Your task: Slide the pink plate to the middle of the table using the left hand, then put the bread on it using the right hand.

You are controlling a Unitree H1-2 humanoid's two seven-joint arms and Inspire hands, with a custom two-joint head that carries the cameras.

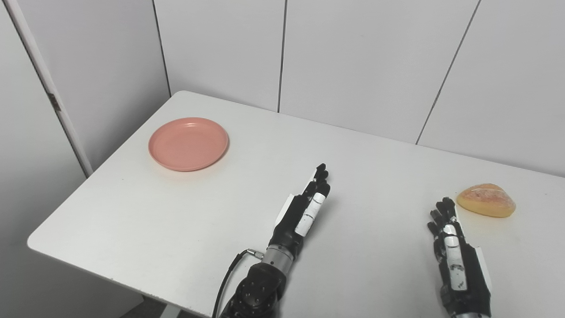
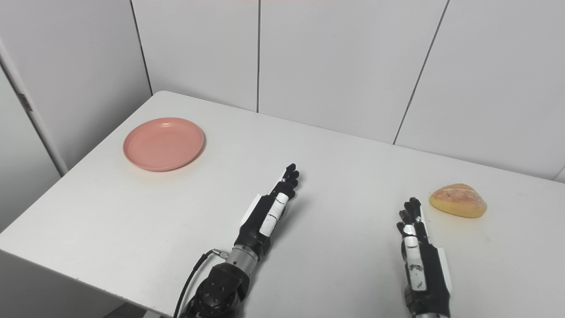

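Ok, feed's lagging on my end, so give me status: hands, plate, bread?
Left hand open, mid-table, holding nothing. Right hand open, just short of the golden bread roll. Round pink plastic plate untouched, far left. Nothing between.

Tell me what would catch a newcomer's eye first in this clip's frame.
The pink plate stands out most, sitting empty near the far left corner of the white table. Next comes the golden bread at the right side, lying just beyond the right hand. The black left hand is stretched out flat over the middle of the table, holding nothing and well short of the plate.
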